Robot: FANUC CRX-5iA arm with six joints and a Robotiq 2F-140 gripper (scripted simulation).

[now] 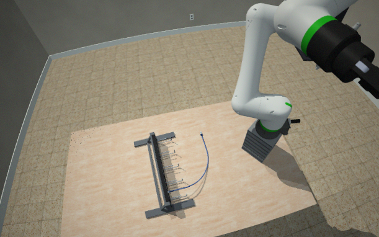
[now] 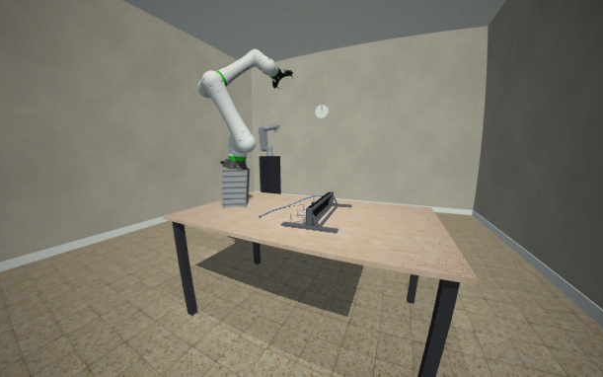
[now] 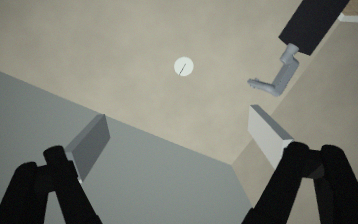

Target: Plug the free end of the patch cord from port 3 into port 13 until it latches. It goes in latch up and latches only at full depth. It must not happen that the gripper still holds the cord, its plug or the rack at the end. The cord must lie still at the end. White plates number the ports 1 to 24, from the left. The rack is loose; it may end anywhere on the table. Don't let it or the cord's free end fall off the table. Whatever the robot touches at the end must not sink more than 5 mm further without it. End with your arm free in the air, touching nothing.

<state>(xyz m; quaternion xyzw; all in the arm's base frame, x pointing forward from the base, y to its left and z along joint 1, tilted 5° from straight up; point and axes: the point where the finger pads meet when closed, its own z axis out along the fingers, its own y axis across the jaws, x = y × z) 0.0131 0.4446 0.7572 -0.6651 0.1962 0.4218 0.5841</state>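
Note:
A dark grey rack with a row of ports stands on the wooden table. A blue patch cord runs from a port near the rack's near end in the top view and curves over the table. Its free plug lies on the table, away from the rack and toward the robot base. My gripper is open and empty, raised high above the table and far from the cord. In the wrist view it points at the wall and ceiling.
The robot stands on a ribbed grey pedestal at a table corner. A black stand with a grey arm is behind the table. A round white wall fixture is on the far wall.

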